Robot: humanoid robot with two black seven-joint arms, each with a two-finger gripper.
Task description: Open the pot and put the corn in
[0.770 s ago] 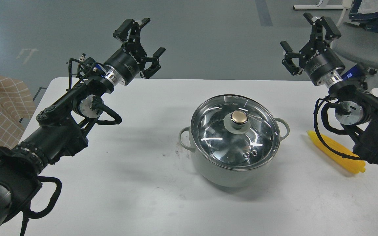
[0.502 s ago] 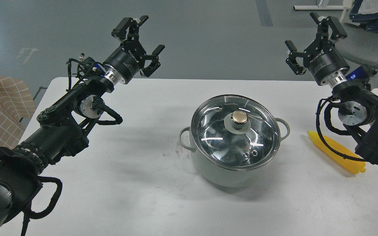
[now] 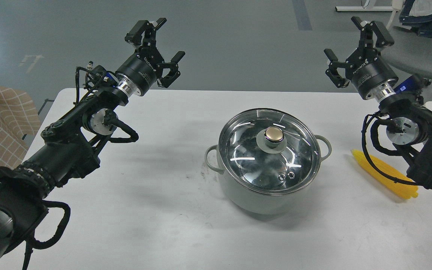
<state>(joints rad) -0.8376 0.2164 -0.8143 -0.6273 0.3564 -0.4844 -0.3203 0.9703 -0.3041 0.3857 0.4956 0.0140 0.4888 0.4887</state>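
In middle of white table [image 3: 133, 210]: pot [image 3: 261, 195], glass lid [image 3: 269, 150] on top. Right of pot, well apart: yellow corn [image 3: 392, 180] lying flat, partly behind arm. Far left: left gripper [image 3: 156, 41] up in air, fingers wide apart, holding nothing. Far right: right gripper [image 3: 354, 41] same

A pale grey-green pot [image 3: 255, 197] with a clear glass lid [image 3: 269, 150] and brass-coloured knob [image 3: 274, 134] stood on a white table [image 3: 156, 210]; the corn [image 3: 386, 174] was bright yellow, both arms black.
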